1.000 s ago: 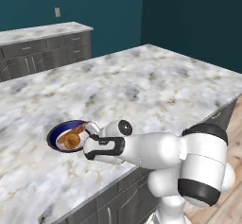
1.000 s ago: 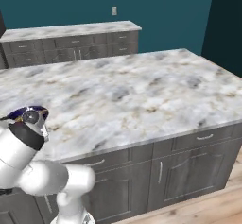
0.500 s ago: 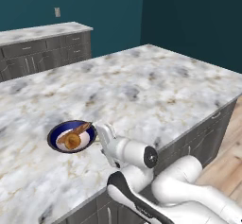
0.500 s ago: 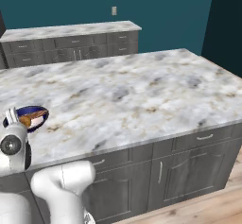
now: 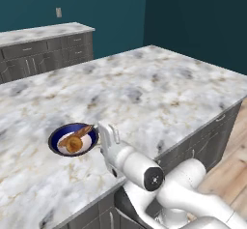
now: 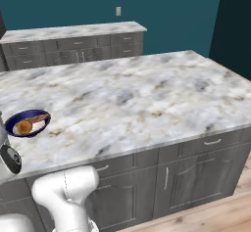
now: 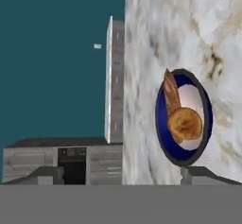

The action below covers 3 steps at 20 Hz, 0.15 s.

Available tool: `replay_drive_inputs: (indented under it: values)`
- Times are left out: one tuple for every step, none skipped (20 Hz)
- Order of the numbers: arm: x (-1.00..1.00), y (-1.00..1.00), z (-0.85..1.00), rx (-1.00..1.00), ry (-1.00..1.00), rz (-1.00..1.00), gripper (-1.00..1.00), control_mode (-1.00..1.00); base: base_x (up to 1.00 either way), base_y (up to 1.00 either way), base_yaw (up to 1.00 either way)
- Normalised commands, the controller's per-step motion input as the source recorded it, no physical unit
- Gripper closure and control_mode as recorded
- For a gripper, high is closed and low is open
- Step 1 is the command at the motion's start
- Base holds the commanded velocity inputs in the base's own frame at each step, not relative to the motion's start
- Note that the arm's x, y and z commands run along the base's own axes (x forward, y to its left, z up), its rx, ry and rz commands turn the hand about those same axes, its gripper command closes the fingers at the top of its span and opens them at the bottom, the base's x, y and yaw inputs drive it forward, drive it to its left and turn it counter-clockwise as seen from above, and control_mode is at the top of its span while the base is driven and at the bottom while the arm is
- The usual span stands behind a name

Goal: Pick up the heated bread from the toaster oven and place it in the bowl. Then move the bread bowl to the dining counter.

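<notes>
Pincer (image 7: 121,176) tips barely visible | bread (image 7: 185,123) in bowl (image 7: 160,124) | stick half-hidden

Dining counter (image 5: 159,85): polished-looking white-grey marble, tan veining, smooth. Bowl (image 5: 54,137): glossy, ceramic-like, dark blue outside, dark blue inside with a white bottom. Heated bread (image 5: 74,144): matt golden-brown crust. Cabinet fronts (image 6: 196,177): grey woodgrain, matt. Floor (image 6: 215,216): light wood planks.
</notes>
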Motion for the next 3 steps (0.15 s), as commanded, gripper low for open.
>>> replay_drive_inputs:
  values:
    - [0.00,0.00,0.00,0.00,0.00,0.00,-1.00,-1.00,0.00,0.00,0.00]
    - [0.00,0.00,0.00,0.00,0.00,0.00,-1.00,-1.00,0.00,0.00,0.00]
    - [0.00,0.00,-0.05,-0.03,-0.07,0.00,-1.00,-1.00,0.00,0.00,0.00]
